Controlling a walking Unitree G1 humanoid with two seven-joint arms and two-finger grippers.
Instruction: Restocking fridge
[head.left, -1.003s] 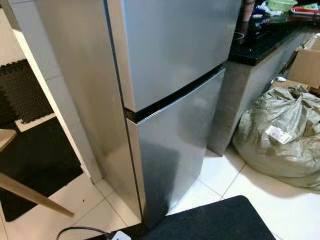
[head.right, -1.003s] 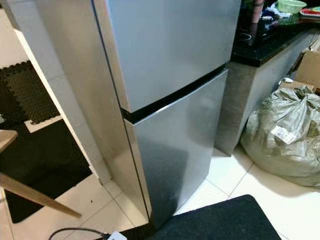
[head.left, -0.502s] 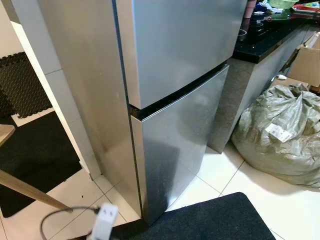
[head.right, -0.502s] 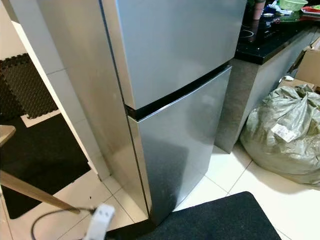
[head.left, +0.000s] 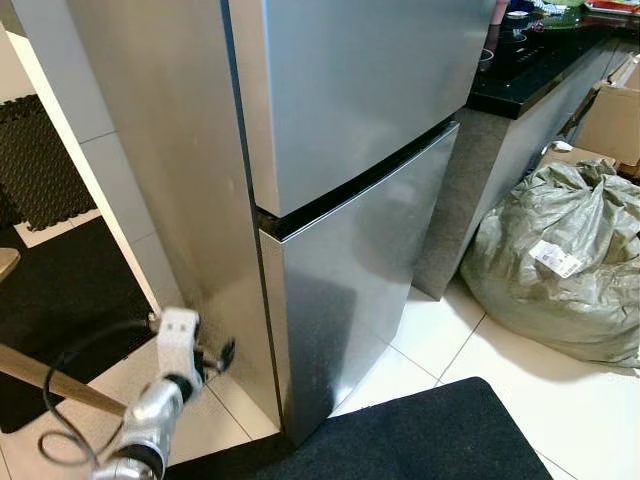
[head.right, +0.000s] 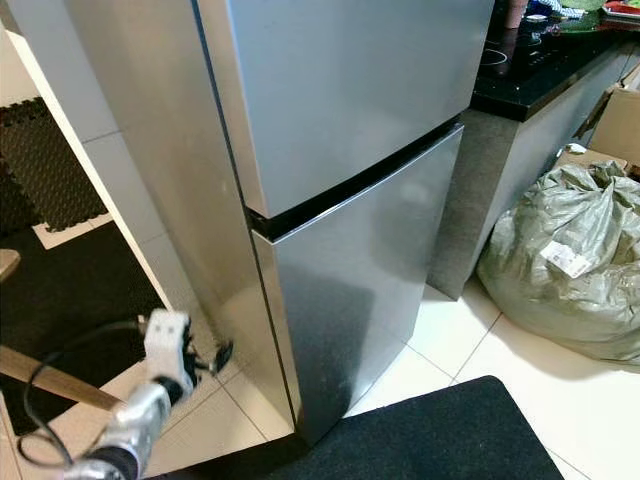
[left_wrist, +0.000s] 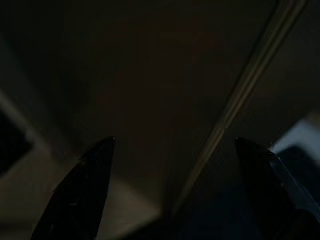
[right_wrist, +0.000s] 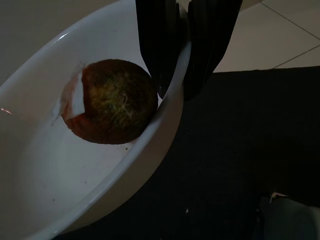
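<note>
A silver two-door fridge stands before me with its upper door (head.left: 350, 100) and lower door (head.left: 350, 290) both closed. My left arm reaches up from the lower left, and its gripper (head.left: 224, 354) hangs close to the fridge's bare side panel, low down. In the left wrist view the left gripper (left_wrist: 172, 150) is open, its two black fingers wide apart before the dark fridge. My right gripper (right_wrist: 177, 87) is shut on the rim of a white bowl (right_wrist: 60, 175). Inside the bowl lies a round brown food item (right_wrist: 112, 107) with a greenish patch.
A stuffed grey-green sack (head.left: 560, 260) lies on the tiles to the right, below a black counter (head.left: 530, 70) and a cardboard box (head.left: 610, 120). A black mat (head.left: 400, 440) lies in front of the fridge. At the left are a wooden leg (head.left: 40, 375) and dark floor mats (head.left: 60, 300).
My left arm has risen from the bottom edge toward the fridge's lower left side. The camera has shifted a little; the fridge doors stay closed.
</note>
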